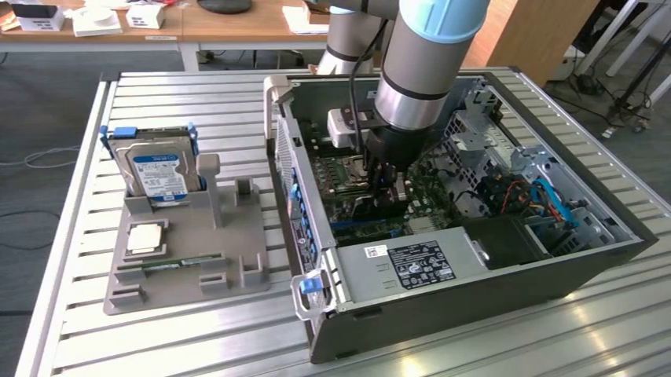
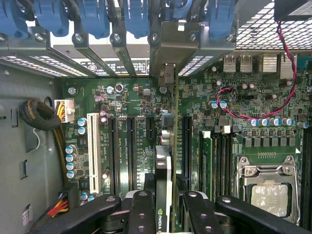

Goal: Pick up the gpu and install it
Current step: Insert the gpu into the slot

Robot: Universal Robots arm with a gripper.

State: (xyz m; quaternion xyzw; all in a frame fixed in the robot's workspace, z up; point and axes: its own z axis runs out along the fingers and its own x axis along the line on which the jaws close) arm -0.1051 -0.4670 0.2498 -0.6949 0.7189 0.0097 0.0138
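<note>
Black gripper (image 2: 165,207) pinches the thin dark silver-edged gpu (image 2: 165,168). Keep it upright, aimed toward the blue plastic clips (image 2: 138,19), exterior view's nine o'clock.

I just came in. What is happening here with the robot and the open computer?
The robot arm reaches into the open dark grey computer case. Its gripper is shut on the gpu, a thin flat dark card, held on edge over the green motherboard, in line with its long black slots. Whether the card is seated, I cannot tell.
</note>
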